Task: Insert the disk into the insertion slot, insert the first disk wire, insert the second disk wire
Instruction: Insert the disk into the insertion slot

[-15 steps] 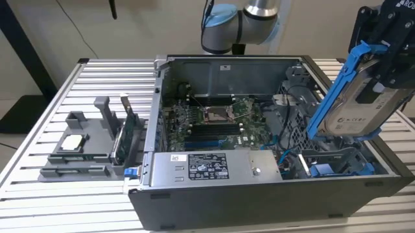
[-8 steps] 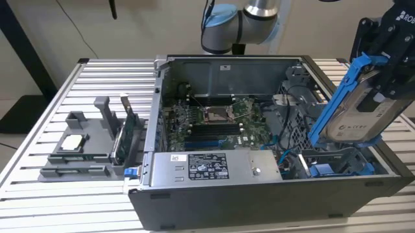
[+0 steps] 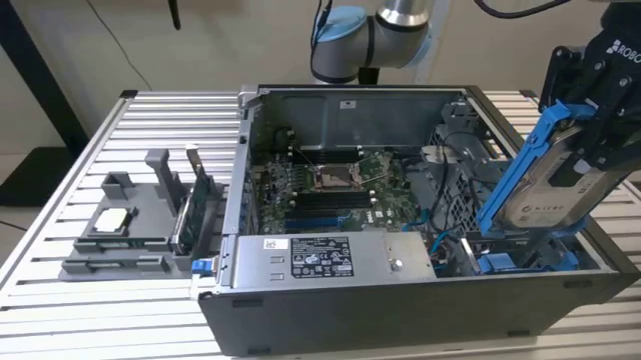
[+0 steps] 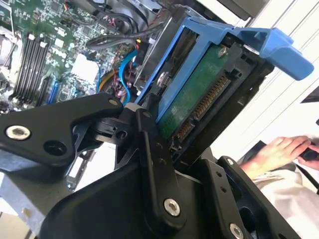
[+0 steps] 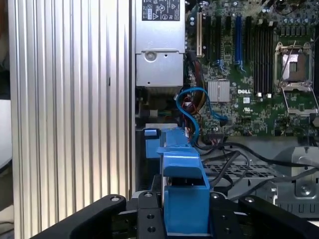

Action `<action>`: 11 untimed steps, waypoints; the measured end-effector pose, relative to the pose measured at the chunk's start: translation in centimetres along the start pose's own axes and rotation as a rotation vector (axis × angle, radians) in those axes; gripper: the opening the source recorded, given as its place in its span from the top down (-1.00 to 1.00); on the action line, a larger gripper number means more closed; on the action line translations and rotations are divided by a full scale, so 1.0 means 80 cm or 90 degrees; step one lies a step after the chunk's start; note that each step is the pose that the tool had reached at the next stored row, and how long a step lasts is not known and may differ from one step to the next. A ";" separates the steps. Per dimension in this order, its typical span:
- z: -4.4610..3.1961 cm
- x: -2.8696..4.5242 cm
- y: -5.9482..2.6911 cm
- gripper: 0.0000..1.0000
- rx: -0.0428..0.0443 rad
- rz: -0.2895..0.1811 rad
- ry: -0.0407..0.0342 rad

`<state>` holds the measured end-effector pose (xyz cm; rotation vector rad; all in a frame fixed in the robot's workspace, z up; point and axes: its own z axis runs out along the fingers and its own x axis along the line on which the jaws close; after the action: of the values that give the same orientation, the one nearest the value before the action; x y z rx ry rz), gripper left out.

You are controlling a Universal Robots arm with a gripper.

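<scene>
Jaws are clenching the disk (image 3: 546, 191), holding it tilted over the insertion slot (image 3: 521, 262), apparently lining up entry.

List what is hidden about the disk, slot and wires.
- Exterior view: grey drive bay with blue clips, interior hidden by the case wall and the silver, blue-framed disk.
- Exterior view: black gripper covers the disk's upper end.
- First wrist view: which cables are disk wires, unclear.

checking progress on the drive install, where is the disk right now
In the exterior view the disk is at the right, held tilted in the hand, with its lower end over the blue-clipped insertion slot inside the computer case.
</scene>
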<state>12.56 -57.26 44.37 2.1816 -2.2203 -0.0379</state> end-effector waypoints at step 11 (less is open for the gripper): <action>0.0246 0.0012 -0.002 0.36 -0.0001 0.000 -0.0002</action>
<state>12.68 -57.37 42.39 2.1817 -2.2203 -0.0383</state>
